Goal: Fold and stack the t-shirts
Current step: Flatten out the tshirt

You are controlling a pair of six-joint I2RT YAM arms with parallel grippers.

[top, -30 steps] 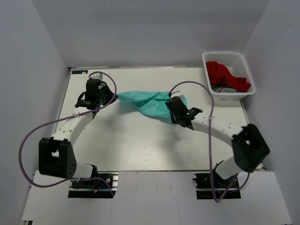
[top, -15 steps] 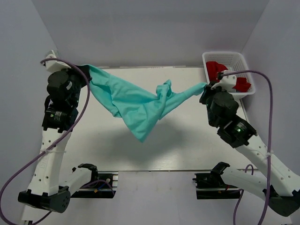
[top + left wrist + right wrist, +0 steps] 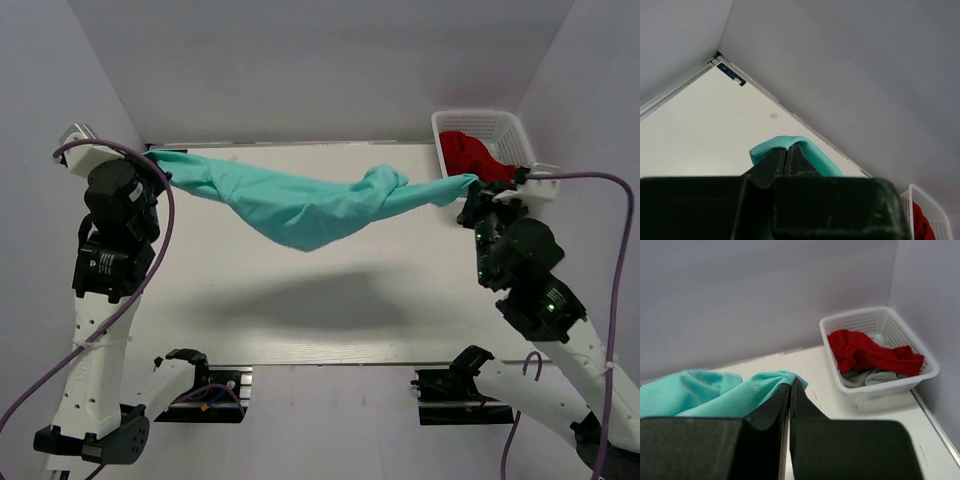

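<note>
T-shirt (image 3: 310,205) hangs above the desk (image 3: 350,330), spanning it edge to edge and sagging mid-span. Left gripper (image 3: 786,152) is clamped on its left end near the far-left corner. Right gripper (image 3: 790,388) is clamped on its right end, just beside the basket (image 3: 522,140).

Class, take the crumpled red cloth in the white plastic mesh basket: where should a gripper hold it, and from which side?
Probably pinch the raised fold near the middle of the crumpled red cloth, coming from above: the walls of the white plastic mesh basket block sideways approaches, and it lies uppermost, over a grey cloth.
</note>
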